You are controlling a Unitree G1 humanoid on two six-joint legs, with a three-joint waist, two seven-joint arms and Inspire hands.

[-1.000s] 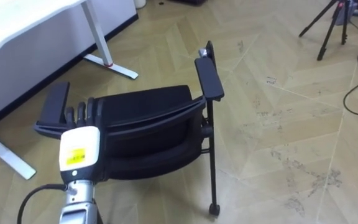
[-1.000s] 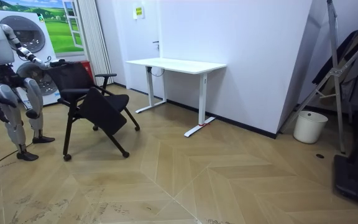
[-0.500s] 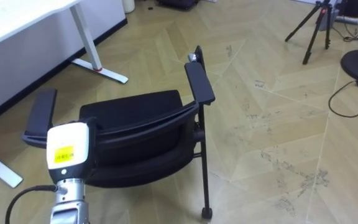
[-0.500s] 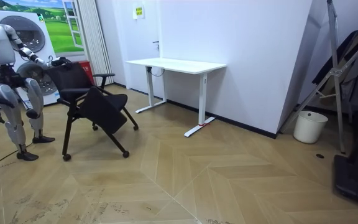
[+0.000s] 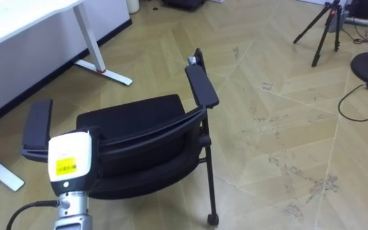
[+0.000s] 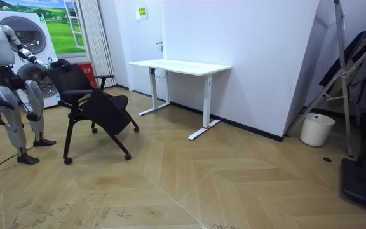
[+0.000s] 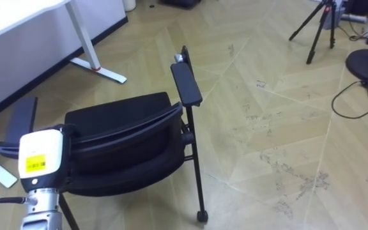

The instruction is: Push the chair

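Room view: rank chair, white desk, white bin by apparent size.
1. White desk and chair: they look about alike, and the chair stands nearer the camera, so no ranking between them.
2. White bin: clearly smallest.

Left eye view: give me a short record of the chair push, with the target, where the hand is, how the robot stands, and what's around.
target: black chair, on the wooden floor
contact: left hand at the top of the chair's backrest, fingers hidden
stance: robot stands behind the chair, at the room view's left
ahead left: white desk, apart from the chair
ahead right: tripod, well clear of the chair
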